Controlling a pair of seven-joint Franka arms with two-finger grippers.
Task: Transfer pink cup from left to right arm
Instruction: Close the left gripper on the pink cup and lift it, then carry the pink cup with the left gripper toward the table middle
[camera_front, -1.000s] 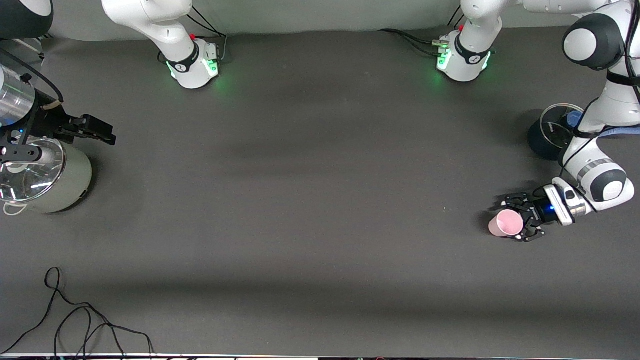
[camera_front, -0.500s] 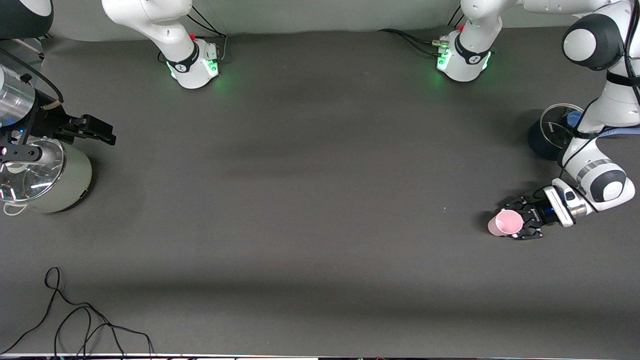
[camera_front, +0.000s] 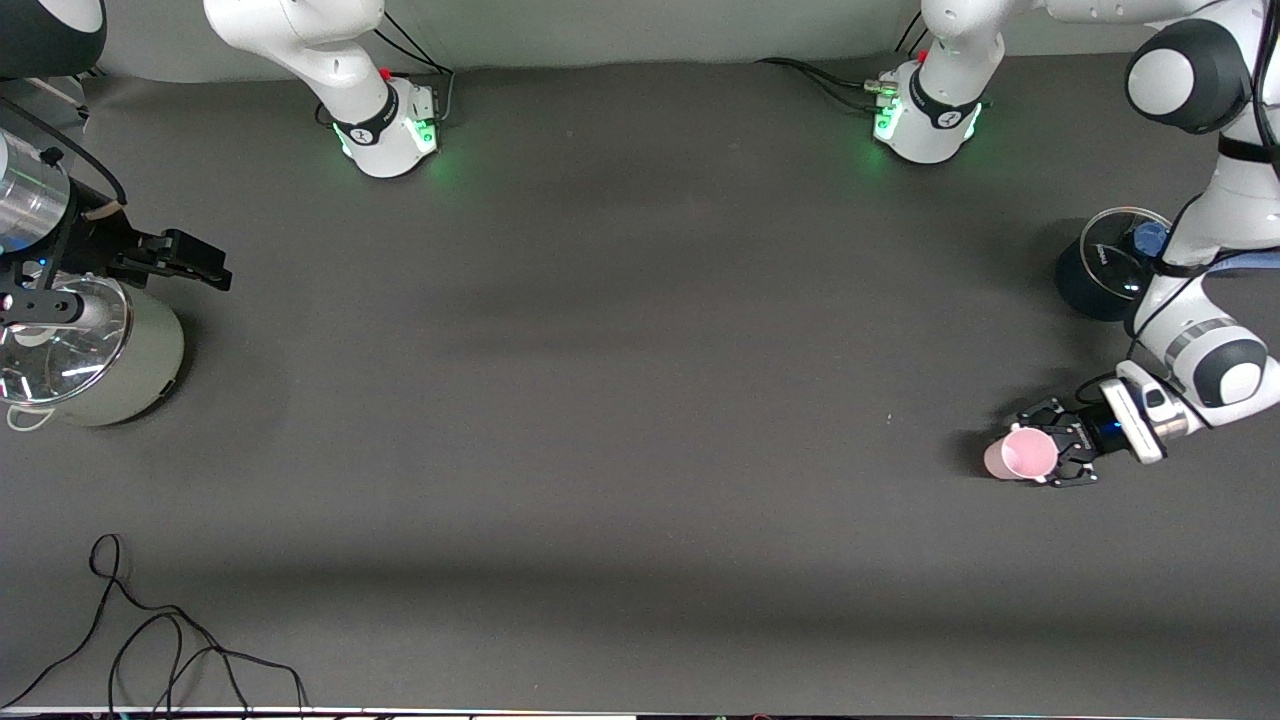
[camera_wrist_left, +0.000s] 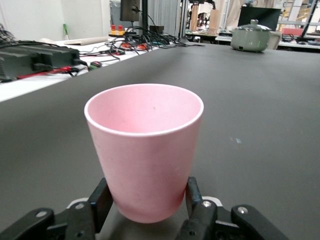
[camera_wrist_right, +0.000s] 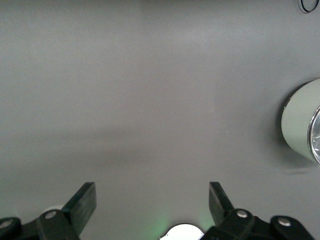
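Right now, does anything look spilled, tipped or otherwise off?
Nothing stands out. The pink cup is upright and empty, gripped low by the left gripper. The right gripper waits open above the table near the green pot.

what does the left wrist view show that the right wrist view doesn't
Only the left wrist view: the pink cup, upright, gripped low down by the left gripper, plus a cluttered bench with cables off the table's edge.

Only the right wrist view: the right gripper, open and empty, looking straight down from above.

Both: the dark table and the pale green pot, far off past the cup in one view and close beside the right gripper in the other.
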